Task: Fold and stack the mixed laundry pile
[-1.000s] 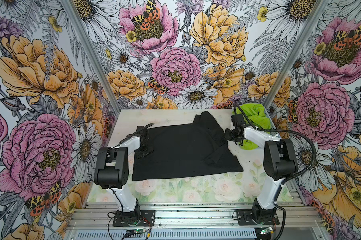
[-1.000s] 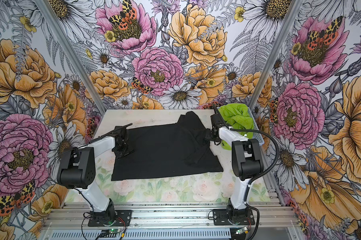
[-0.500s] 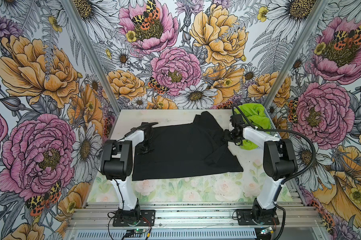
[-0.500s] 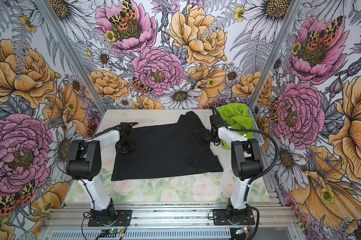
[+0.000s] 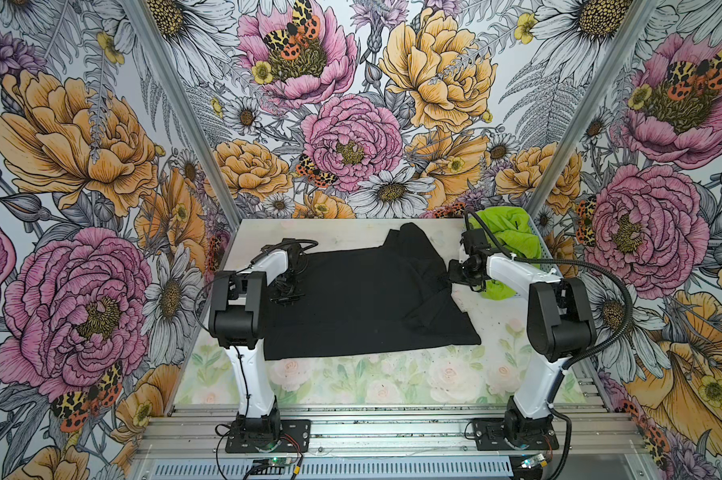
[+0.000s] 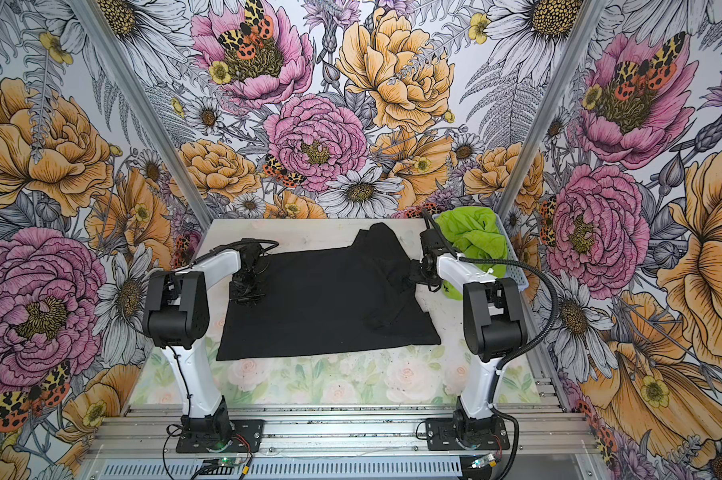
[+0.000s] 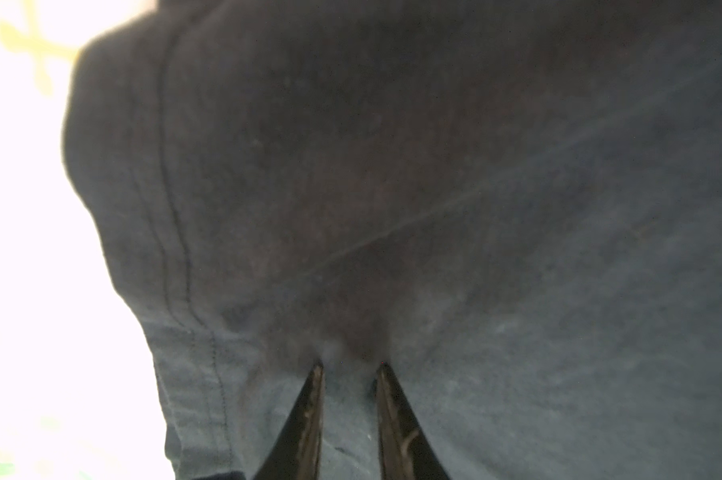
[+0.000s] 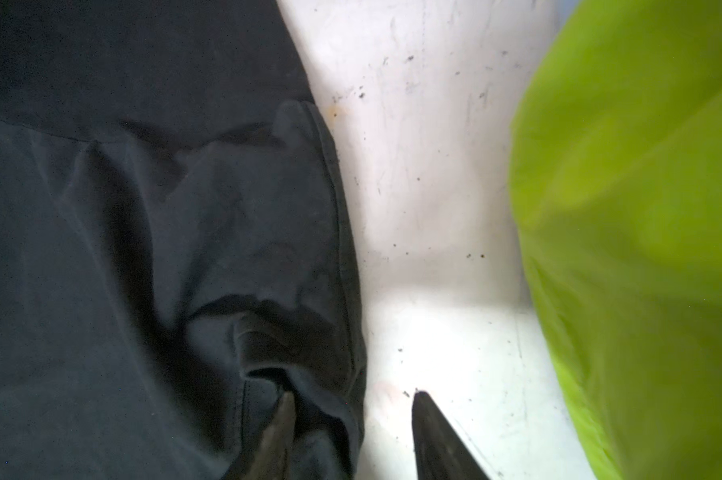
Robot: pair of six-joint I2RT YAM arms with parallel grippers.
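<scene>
The black T-shirt (image 5: pixel 363 299) (image 6: pixel 326 303) lies spread on the table, its right side rumpled and folded over. The lime-green shorts (image 5: pixel 513 237) (image 6: pixel 475 237) are heaped at the back right, spilling from a basket. My left gripper (image 5: pixel 286 291) (image 7: pixel 349 365) presses down on the shirt's left part near the stitched hem. Its jaws are narrow, with a pucker of black cloth (image 7: pixel 434 166) pinched between them. My right gripper (image 5: pixel 454 270) (image 8: pixel 353 395) is open at the shirt's right edge. One finger is tucked in a fold of the shirt (image 8: pixel 143 249), the other rests over bare table beside the shorts (image 8: pixel 641 208).
The light-blue perforated basket (image 6: pixel 517 266) stands at the back right corner under the shorts. The table (image 5: pixel 351 374) has a floral mat along the front. Floral walls close in on three sides, and a metal rail with both arm bases runs along the front.
My left gripper has shifted a little back and to the left, dragging the shirt slightly with it, and its jaws have narrowed onto the cloth. The right gripper has hardly moved.
</scene>
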